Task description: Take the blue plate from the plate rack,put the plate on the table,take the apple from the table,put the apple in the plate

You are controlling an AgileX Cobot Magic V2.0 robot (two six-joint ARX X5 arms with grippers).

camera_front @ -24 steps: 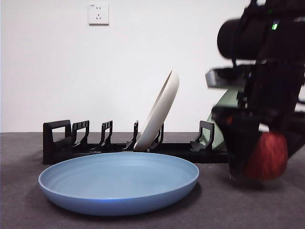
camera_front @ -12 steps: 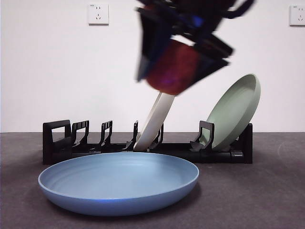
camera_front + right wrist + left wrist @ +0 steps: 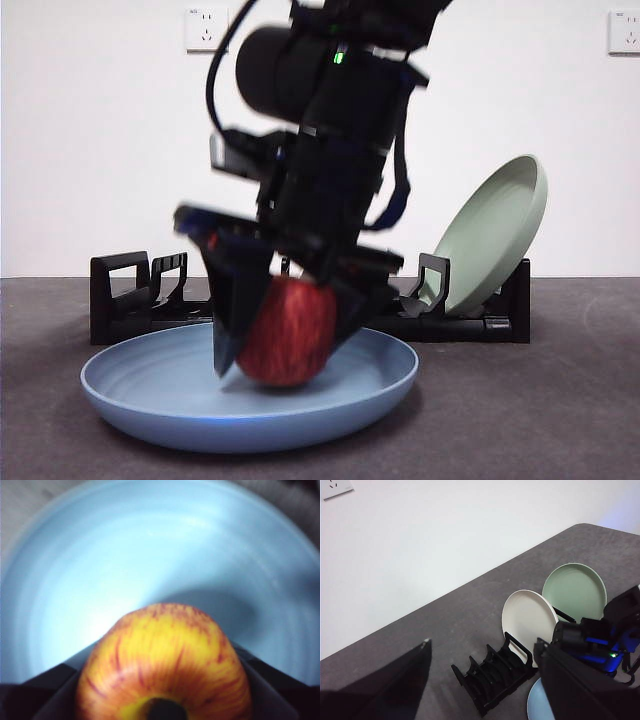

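Observation:
My right gripper (image 3: 280, 360) is shut on the red apple (image 3: 285, 335) and holds it low inside the light-blue plate (image 3: 130, 395), which lies flat on the grey table (image 3: 520, 420). I cannot tell whether the apple touches the plate's floor. The right wrist view shows the apple (image 3: 162, 660) stem up between the jaws, over the plate's middle (image 3: 150, 545). The black plate rack (image 3: 120, 300) stands behind the plate. My left gripper (image 3: 482, 645) is open and empty, high above the table.
A sage-green plate (image 3: 490, 235) leans in the rack's right end. A cream-white plate (image 3: 529, 620) stands in the rack, hidden by the arm in the front view. A white wall with sockets (image 3: 207, 28) is behind.
My right gripper carried the apple from the right side, up over the rack, then down into the blue plate. The plate and the rack have not moved.

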